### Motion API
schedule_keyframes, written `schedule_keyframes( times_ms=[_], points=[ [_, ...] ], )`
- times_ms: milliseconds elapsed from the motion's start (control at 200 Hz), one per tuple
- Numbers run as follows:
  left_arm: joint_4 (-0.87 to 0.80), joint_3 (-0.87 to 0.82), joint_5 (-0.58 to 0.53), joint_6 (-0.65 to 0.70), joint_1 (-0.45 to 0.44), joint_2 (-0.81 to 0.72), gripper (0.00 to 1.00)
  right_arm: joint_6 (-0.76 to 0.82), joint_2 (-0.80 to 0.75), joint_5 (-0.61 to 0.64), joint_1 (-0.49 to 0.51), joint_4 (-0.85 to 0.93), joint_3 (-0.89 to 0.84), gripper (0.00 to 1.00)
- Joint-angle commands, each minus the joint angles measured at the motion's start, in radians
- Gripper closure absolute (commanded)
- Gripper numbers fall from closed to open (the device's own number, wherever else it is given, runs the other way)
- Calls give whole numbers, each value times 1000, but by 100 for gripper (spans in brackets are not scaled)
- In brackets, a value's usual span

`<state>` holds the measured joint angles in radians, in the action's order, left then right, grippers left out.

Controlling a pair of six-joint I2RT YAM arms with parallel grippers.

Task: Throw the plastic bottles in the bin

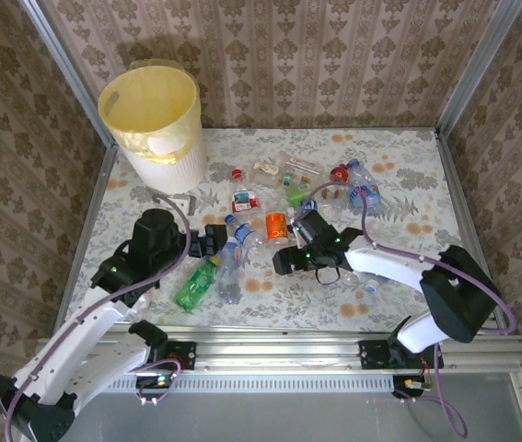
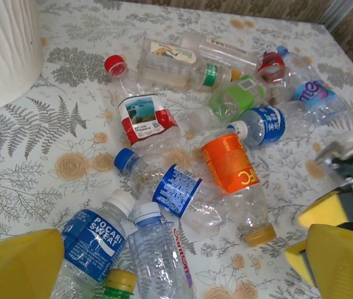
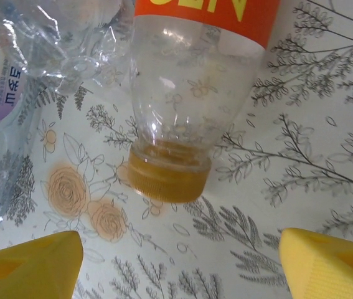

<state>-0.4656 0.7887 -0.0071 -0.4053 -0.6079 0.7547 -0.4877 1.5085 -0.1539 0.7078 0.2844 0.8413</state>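
Orange-labelled bottle (image 3: 185, 93) lies on the worktop (image 3: 325, 143) just ahead of my right hand (image 3: 179, 265), amber cap (image 3: 167, 177) facing it, long axis running straight away; the hand stands wide open, holding nothing.

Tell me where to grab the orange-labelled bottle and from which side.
Grip the orange-labelled bottle across its clear shoulder, just behind the amber cap. It lies on its side, cap towards the right gripper, whose open jaws flank that end, so coming in from the cap side looks best.
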Motion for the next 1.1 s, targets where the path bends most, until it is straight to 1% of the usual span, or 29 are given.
schedule_keyframes(
  times_ms=[0,225,320,640,805,990,1100],
  points=[
    [-20,26,-6,-22,-7,-28,0,-26,49,26,10,-44,40,17],
    [-48,35,-27,-22,-10,-41,0,-28,140,82,24,-56,90,19],
    [-53,35,-26,-23,-10,-44,0,-28,176,92,24,-57,110,22],
    [-70,26,-42,-18,-12,-58,0,-26,226,117,25,-77,110,38],
    [-44,28,-20,-16,-13,-44,0,-29,204,117,25,-85,82,51],
    [8,28,12,-29,-18,0,0,-20,126,136,24,-76,38,59],
    [85,19,42,-57,-28,35,0,-20,70,135,25,-67,16,63]
  ],
)
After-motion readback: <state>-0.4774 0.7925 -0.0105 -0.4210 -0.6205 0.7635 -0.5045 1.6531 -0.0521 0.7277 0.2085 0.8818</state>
